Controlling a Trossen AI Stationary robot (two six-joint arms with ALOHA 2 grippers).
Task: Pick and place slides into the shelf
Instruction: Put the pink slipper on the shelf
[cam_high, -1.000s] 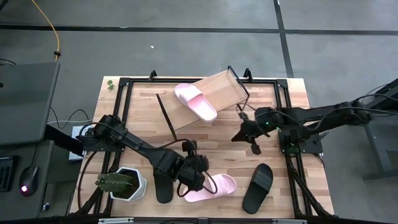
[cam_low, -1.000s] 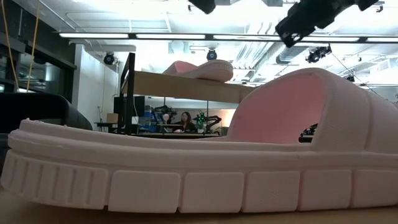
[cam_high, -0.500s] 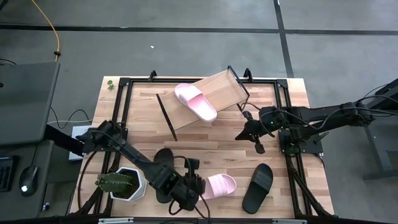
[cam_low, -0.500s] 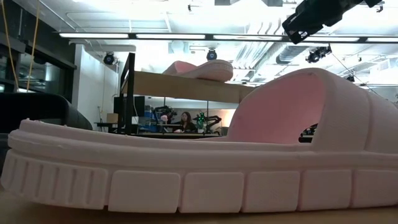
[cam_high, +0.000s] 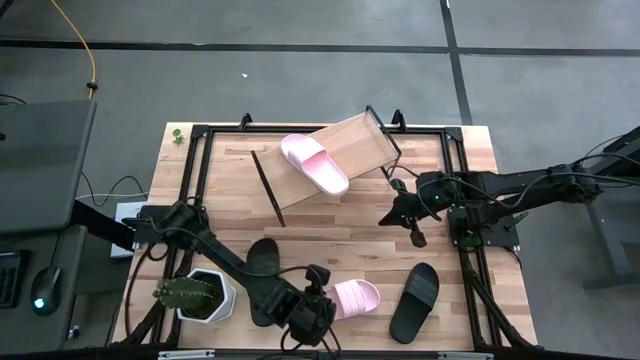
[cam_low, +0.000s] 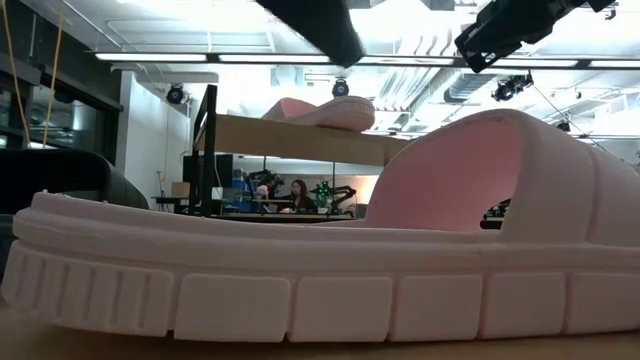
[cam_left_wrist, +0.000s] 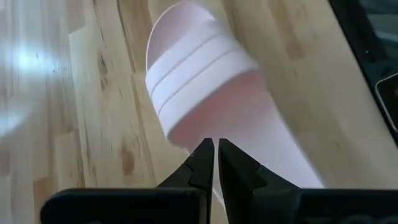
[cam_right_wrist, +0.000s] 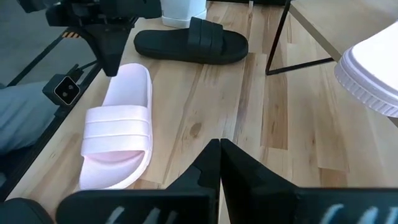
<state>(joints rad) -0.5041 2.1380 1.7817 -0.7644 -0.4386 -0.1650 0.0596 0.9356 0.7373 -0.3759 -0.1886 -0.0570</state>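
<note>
One pale pink slide (cam_high: 352, 298) lies flat on its sole near the table's near edge and fills the low view (cam_low: 330, 270). My left gripper (cam_high: 322, 308) (cam_left_wrist: 216, 152) hangs shut above that slide's heel end; I see no touch. A second pink slide (cam_high: 315, 164) rests on the tilted light-wood shelf (cam_high: 358, 142). A black slide (cam_high: 262, 268) lies partly under my left arm, another black slide (cam_high: 415, 301) near the right corner. My right gripper (cam_high: 411, 232) (cam_right_wrist: 219, 149) hovers shut over mid-table, right of centre.
A cactus in a white pot (cam_high: 196, 293) stands at the near left corner. The shelf's thin black frame end (cam_high: 267, 188) reaches onto the tabletop. A black rail frame (cam_high: 203, 170) borders the table. Bare wood lies between the shelf and the near slides.
My left gripper has come down from beyond the pink slide's far side toward the table's near edge and now hangs at the slide's heel end, uncovering more of the black slide. The pink slide has stayed put. My right gripper has edged slightly toward the right.
</note>
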